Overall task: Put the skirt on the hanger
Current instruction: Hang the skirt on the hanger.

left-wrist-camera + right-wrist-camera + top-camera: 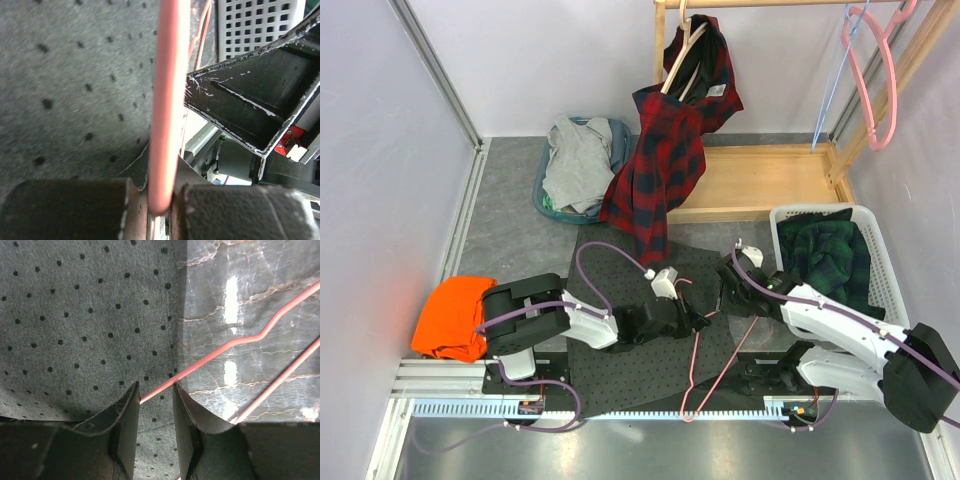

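1. Far left of the white laundry basket [810, 211]: an orange garment [450, 315] in a heap. Not part of this job.
2. The black dotted skirt [630, 370] lies flat on the table, left of the basket, between the two arm bases. The left arm reaches across it.
3. The left gripper [161, 200] is clamped on the pink wire hanger [169, 75]. Its wrist view shows the wire pinched between the pads with no gap.
4. The hanger lies low over the skirt's basket-side edge. Its long axis runs from the grippers back to the near table edge, hook end nearest the left gripper.
5. The right gripper [155, 390] is just left of the basket. Its jaws are apart and straddle a hanger wire where that wire crosses the skirt's edge. The wire looks free between them, not pinched.
6. Key relation: the skirt edge sits directly under the right fingers, with the rest of the cloth spreading away from the basket. My read is that the right arm is the free one and nearest that edge, so it should take the cloth while the left steadies the hanger.
7. Writing: none legible. A white tag shows on the red plaid shirt [665, 160] hanging on the rack left of and behind the basket, but its text is too small to read.
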